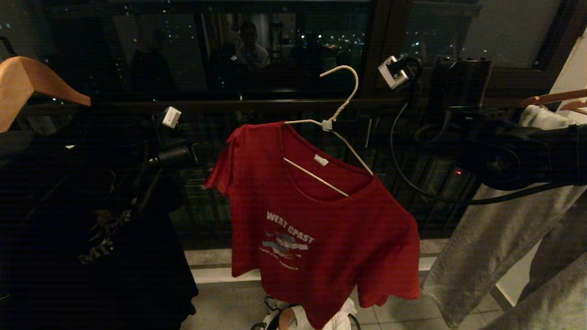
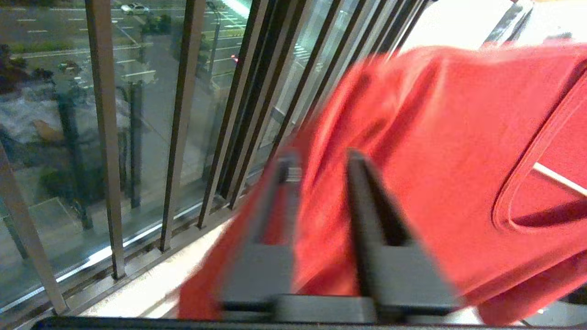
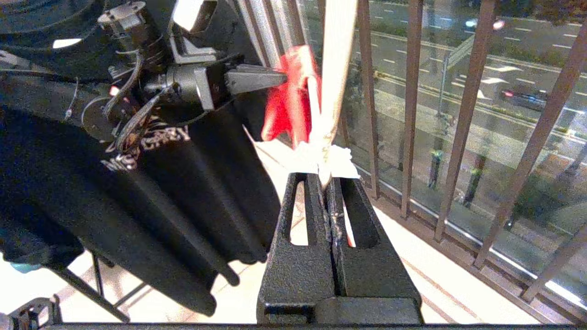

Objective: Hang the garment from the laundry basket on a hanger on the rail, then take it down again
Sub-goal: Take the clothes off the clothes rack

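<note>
The garment (image 1: 321, 229), a red T-shirt with white "WEST COAST" lettering, hangs on the hanger (image 1: 341, 103), a thin white wire one that is tilted, with its hook free in the air. My right gripper (image 3: 323, 176) is shut on the hanger's taped neck (image 3: 328, 156). My left gripper (image 2: 321, 160) is at the shirt's left sleeve (image 1: 220, 165), its fingers apart with red cloth showing between them. Its fingertip (image 3: 275, 78) touches the sleeve in the right wrist view. The laundry basket (image 1: 270, 321) peeks out on the floor below the shirt's hem.
A black printed T-shirt (image 1: 91, 229) hangs at the left under a tan wooden hanger (image 1: 27, 82). Grey trousers (image 1: 495, 247) hang at the right. Dark railing bars (image 2: 105, 137) and the window stand just behind. The glass reflects a person (image 1: 250, 46).
</note>
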Tool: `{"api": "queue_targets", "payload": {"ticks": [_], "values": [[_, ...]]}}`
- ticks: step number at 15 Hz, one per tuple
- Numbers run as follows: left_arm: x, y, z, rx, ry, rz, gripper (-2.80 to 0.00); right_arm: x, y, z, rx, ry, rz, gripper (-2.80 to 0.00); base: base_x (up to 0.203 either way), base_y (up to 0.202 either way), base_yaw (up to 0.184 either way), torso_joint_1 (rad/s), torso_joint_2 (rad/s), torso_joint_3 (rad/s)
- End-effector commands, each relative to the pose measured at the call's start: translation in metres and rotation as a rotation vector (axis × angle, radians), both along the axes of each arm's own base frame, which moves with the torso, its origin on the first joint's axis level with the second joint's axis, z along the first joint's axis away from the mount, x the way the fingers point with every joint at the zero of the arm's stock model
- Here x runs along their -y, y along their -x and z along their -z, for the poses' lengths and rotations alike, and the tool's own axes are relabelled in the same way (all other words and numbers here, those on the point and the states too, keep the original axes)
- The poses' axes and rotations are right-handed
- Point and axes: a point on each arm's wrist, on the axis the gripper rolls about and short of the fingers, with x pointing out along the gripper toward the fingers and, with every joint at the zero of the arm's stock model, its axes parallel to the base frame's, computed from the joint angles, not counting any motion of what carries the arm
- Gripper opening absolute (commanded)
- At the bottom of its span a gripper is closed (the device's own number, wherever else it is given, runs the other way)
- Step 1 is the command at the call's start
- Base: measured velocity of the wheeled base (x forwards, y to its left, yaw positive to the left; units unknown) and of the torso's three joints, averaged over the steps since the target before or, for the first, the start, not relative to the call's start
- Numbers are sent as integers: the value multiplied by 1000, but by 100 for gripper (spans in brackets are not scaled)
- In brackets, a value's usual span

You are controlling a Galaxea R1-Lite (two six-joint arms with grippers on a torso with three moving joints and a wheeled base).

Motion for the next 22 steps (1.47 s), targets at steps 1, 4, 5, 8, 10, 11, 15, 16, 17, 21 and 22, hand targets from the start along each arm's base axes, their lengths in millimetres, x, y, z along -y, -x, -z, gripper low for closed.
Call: {"api": "queue_targets", "payload": {"ticks": [1,4,5,8,10,11,15,16,17,21,22], "values": [[3,1,0,1,1,11,0,0,0,0,2,-1,-4,-280,0,0,0,0,0,0],[4,3,-1,0,1,16,0,0,-1,0,1,-1,-3,-280,0,0,0,0,0,0],[6,8,-10,14,1,21,0,-1,-4,2,-1,-2,-1,-280,0,0,0,0,0,0],[22,40,-41,3,1,64,0,-2,-7,3,-5,-2,0,-280,0,0,0,0,0,0],[41,54,-43,-52,-5,118,0,-2,-7,3,-6,-4,2,-280,0,0,0,0,0,0],[51,60,-42,-73,-8,142,-280,-2,-8,3,-7,-5,2,-280,0,0,0,0,0,0],[77,70,-41,-93,-52,92,-280,-3,-8,-1,-26,-35,7,-280,0,0,0,0,0,0],[85,72,-41,-77,-70,57,-280,-3,-8,-1,-26,-37,9,-280,0,0,0,0,0,0],[91,75,-41,-66,-84,46,-280,-5,-9,0,-32,-39,20,-280,0,0,0,0,0,0],[102,80,-43,-59,-87,13,-280,-15,-11,1,-45,-49,45,-280,0,0,0,0,0,0],[104,80,-42,-60,-89,0,-280,-17,-10,2,-49,-52,40,-280,0,0,0,0,0,0]]}}
